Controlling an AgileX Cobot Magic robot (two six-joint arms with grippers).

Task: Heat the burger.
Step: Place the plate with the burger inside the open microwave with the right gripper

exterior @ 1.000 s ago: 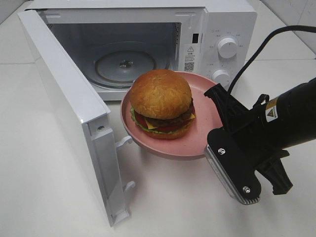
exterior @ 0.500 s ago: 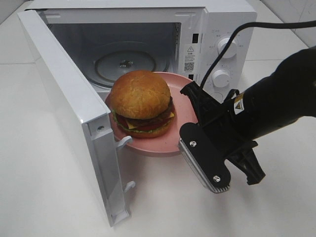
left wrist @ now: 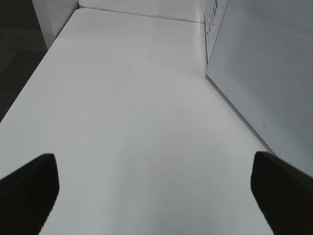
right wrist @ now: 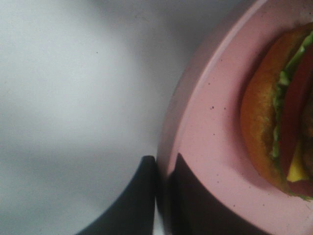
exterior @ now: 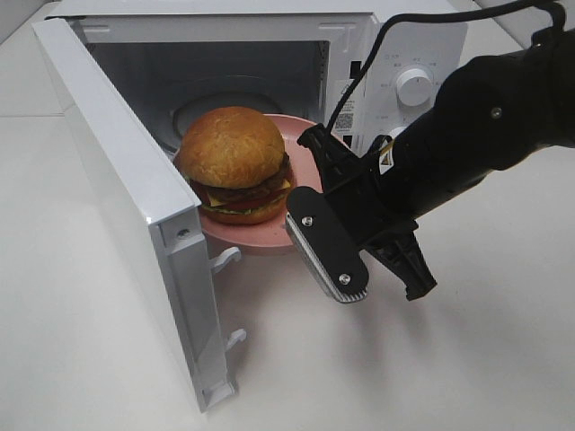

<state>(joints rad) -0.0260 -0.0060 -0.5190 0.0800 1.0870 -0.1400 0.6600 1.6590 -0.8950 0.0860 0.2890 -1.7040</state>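
Burger (exterior: 232,162) on plate (exterior: 262,236) at open microwave (exterior: 395,54).
Right pincer (right wrist: 165,166) clamped on plate rim; left pincer (left wrist: 154,172) apart.

Light: bright, even, diffuse.
Shadows: soft, on table (exterior: 90,341) in front of microwave (exterior: 422,36), under arm (exterior: 485,126).
Glare: mild sheen on burger (exterior: 232,148).
Focus: plate (right wrist: 205,147) blurred in right wrist view.

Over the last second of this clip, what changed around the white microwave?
The right gripper, shut on the rim of the round pink plate, carried it and the golden-bun burger up-left in the high view, to the white microwave's open mouth. The microwave and its open door stayed put.
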